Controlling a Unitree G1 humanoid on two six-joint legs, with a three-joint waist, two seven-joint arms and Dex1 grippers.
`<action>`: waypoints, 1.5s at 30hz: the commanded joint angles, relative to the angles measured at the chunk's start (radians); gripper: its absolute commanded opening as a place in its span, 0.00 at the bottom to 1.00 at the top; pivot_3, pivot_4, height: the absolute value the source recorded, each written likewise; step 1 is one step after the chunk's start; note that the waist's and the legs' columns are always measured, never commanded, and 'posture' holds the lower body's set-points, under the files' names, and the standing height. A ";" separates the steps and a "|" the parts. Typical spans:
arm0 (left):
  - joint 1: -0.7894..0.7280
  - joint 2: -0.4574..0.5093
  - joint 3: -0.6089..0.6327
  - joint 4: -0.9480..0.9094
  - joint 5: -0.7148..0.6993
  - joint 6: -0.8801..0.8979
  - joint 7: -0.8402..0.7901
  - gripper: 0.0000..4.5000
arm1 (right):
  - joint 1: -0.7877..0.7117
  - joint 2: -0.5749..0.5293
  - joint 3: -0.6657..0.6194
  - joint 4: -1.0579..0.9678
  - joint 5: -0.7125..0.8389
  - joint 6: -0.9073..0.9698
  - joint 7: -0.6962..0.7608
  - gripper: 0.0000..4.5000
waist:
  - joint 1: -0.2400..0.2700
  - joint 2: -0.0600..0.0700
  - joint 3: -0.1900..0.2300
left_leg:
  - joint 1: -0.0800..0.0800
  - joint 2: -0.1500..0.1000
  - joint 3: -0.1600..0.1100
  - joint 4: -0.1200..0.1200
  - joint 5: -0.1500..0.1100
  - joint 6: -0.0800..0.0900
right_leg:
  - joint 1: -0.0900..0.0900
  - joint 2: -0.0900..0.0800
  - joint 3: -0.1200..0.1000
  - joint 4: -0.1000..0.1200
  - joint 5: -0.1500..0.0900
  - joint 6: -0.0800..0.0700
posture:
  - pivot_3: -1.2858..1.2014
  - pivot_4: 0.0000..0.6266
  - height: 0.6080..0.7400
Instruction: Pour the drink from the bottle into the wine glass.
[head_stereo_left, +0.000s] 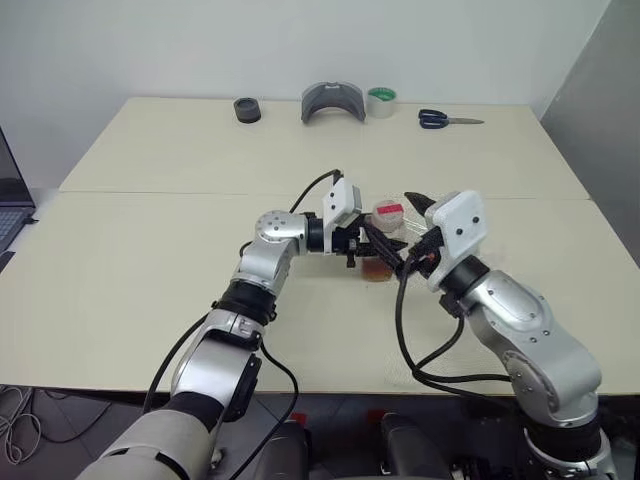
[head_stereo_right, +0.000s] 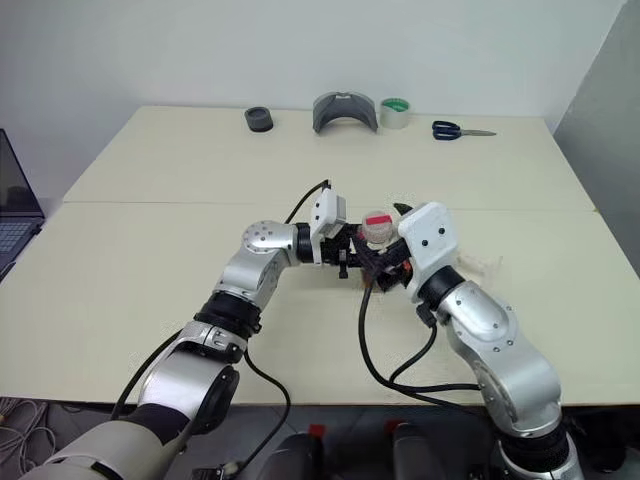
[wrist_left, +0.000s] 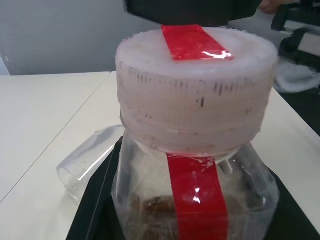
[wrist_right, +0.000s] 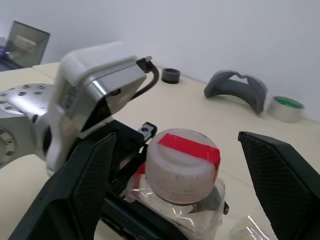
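Jaws first: the left gripper (head_stereo_right: 352, 257) is clamped around the body of the bottle (wrist_right: 181, 176), holding it upright just above the table (head_stereo_left: 150, 260), roughly mid-table in front of the robot. The right gripper (wrist_right: 180, 185) has its two black fingers (wrist_right: 87, 182) spread wide, one on each side of the cap (wrist_left: 195, 95) and not touching it, so released.

One bottle: clear plastic, red label strip running up the side and over the pale pink cap, which is on. A bit of reddish-brown drink (wrist_left: 160, 210) sits low inside.

One wine glass (wrist_left: 87, 160): from the left wrist camera it looks like it's lying on its side on the table just behind the bottle, open rim facing the camera. Can't make out the stem or foot.

Along the far edge, one of each: a small black round thing (head_stereo_left: 247, 110), a grey curved piece (head_stereo_left: 334, 101), a roll of tape (head_stereo_left: 381, 101) with a green middle, and blue-handled scissors (head_stereo_left: 447, 119). One laptop (head_stereo_right: 18, 205) pokes in on the left.
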 joint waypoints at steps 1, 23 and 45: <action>-0.044 -0.010 0.014 0.008 -0.003 -0.032 -0.008 0.40 | -0.026 0.043 0.009 0.000 -0.056 -0.028 -0.055 0.93 | 0.000 0.000 0.000 | 0.000 0.000 0.000 0.000 0.000 0.000 | 0.000 0.000 0.000 0.000 0.000 0.000 | 0.52 0.24 1.00; -0.042 -0.009 0.013 0.037 0.008 -0.068 -0.020 0.40 | -0.020 0.095 0.044 0.069 -0.063 -0.073 0.076 0.42 | -0.001 0.000 0.000 | 0.000 0.000 0.000 0.000 0.000 0.000 | 0.000 0.000 0.000 0.000 0.000 0.000 | 0.52 0.24 1.00; -0.008 0.005 0.006 -0.043 -0.003 -0.022 -0.059 0.40 | -0.232 -0.195 -0.181 0.359 0.282 -0.127 0.610 0.94 | 0.001 0.001 0.000 | -0.001 -0.001 0.000 0.000 0.000 0.001 | 0.000 -0.001 0.000 -0.001 0.000 0.000 | 0.52 0.24 1.00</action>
